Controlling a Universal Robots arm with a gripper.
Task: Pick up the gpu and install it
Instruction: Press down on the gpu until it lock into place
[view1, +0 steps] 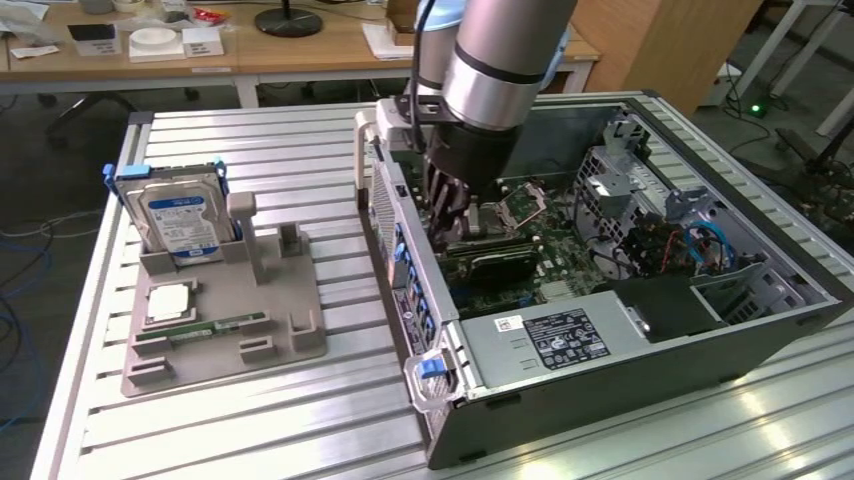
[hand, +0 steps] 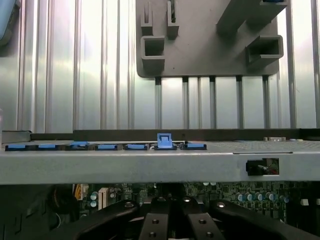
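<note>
Gripper (view1: 461, 225) is down inside the open PC case (view1: 747, 330), jaws pressed together over the gpu (view1: 501, 262) lying on the motherboard. Push straight down, evenly, so it seats square.

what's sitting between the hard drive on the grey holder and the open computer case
In the exterior view, the grey holder's empty upright posts, then bare slatted table, lie between the hard drive and the computer case.
</note>
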